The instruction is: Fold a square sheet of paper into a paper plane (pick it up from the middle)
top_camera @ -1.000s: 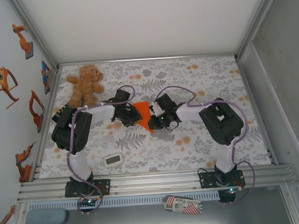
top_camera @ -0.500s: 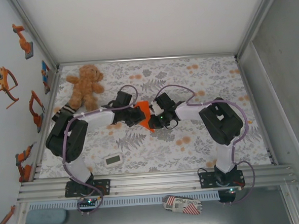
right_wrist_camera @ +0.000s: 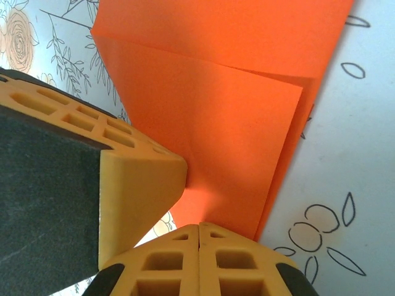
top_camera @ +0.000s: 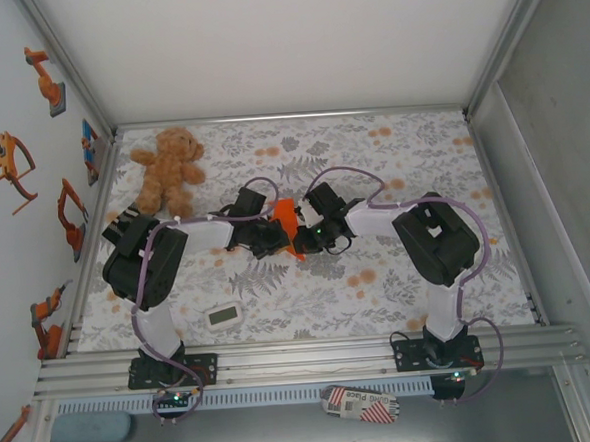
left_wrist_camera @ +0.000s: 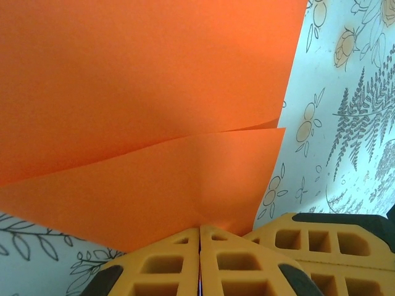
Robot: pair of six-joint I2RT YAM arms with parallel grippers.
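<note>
Folded square sheet of paper (top_camera: 287, 219) pinched between both arms, mid-table.
left gripper (left_wrist_camera: 199, 237) and right gripper (right_wrist_camera: 199, 234) each clamped shut on a paper edge; best to align the layers, tension evenly and avoid tearing.

Brown teddy bear (top_camera: 169, 169): on worktop (top_camera: 409, 284), far-left of left tool (top_camera: 274, 236), well apart. White rectangular timer (top_camera: 224, 315): near-left of left tool, close to worktop's front edge. Worktop cover: pale, grey fern and orange flower print. Red-white striped packet (top_camera: 361, 405): past front rail, nearward of right tool (top_camera: 304, 240). Orange stickers (top_camera: 46, 81): left wall.
</note>
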